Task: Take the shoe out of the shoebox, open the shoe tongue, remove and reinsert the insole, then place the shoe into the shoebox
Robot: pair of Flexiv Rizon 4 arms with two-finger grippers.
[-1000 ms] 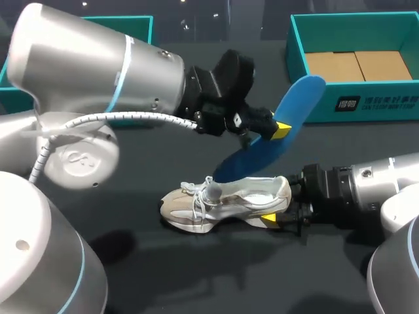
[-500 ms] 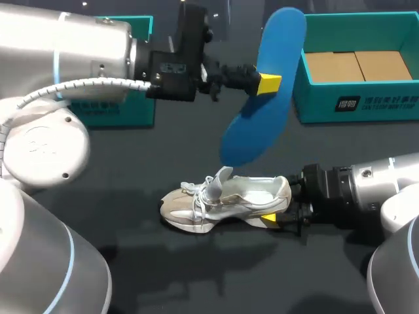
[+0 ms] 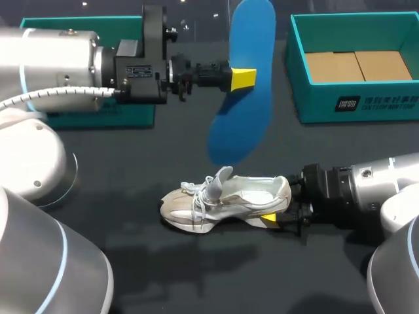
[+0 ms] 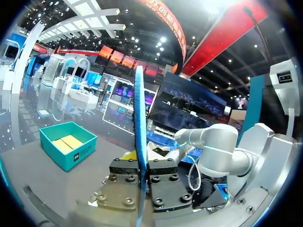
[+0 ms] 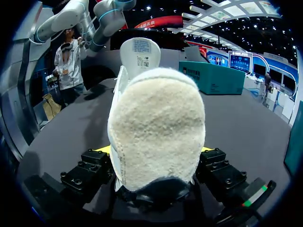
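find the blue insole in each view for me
Head view: insole held up in the left gripper, above the shoe, beside the shoebox.
Left wrist view: insole edge-on between its own fingers.
Right wrist view: not in it.
Shared landmark: the shoebox, in head and left wrist views.

The insole (image 3: 245,118) hangs above the shoe (image 3: 222,199); shoebox (image 3: 321,98) behind, right.

Smooth matt blue insole (image 3: 239,124), shoe (image 3: 226,201) with fuzzy cloth heel, matt dark table (image 3: 131,222).
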